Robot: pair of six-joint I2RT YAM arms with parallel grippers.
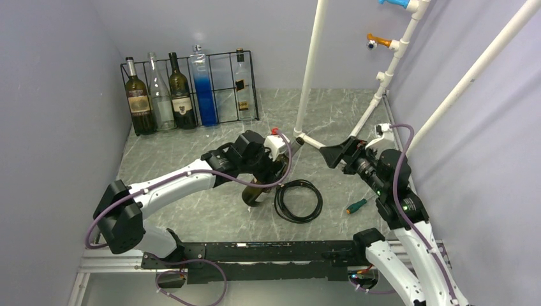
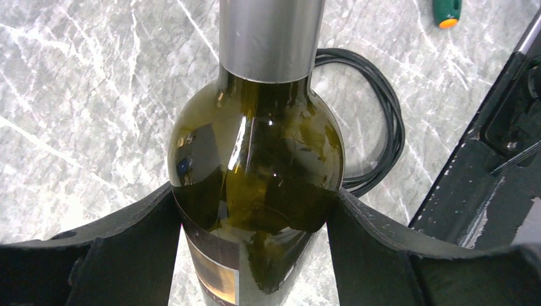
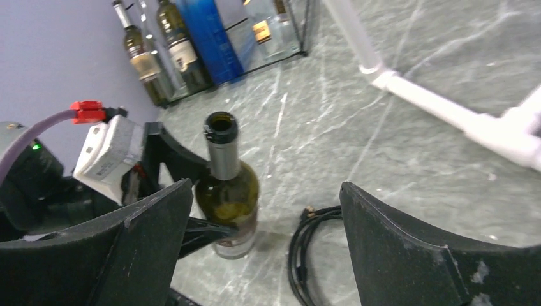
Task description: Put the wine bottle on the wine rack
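The wine bottle is dark green with a silver neck foil and is held tilted over the middle of the marble table. My left gripper is shut on its body. In the left wrist view both fingers press the sides of the bottle, with the left gripper just below its shoulder. The right wrist view shows the bottle with its mouth open. My right gripper is wide open and empty, to the right of the bottle, and its own view looks towards it. The black wire wine rack stands at the back left.
The rack holds several bottles, among them a blue one; one slot shows free. A coiled black cable lies right of the bottle. A green-handled screwdriver lies further right. White pipe frame rises behind.
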